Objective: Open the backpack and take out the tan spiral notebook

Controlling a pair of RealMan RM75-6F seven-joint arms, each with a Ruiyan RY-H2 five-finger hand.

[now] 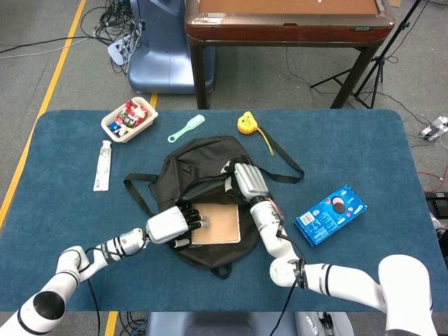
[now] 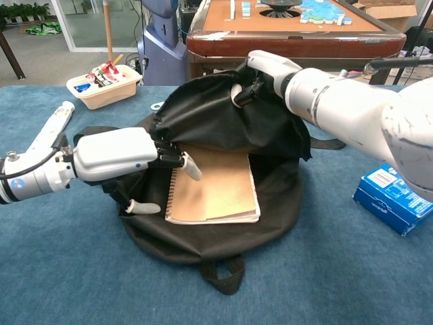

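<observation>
On the blue tabletop (image 1: 350,150), mid-frame, the black backpack (image 2: 223,128) is lying open with the tan notebook (image 2: 215,186) inside. The right robot hand (image 2: 260,74) is gripping the raised flap; the left robot hand (image 2: 125,159) is reaching in, fingers spread, just over the notebook's spiral edge.

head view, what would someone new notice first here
The open black backpack at the table's middle draws the eye, with the tan notebook lying in its mouth. The right hand holds the flap up at the bag's top, while the left hand reaches over the notebook's spiral edge. Off to the right lies a blue box.
</observation>
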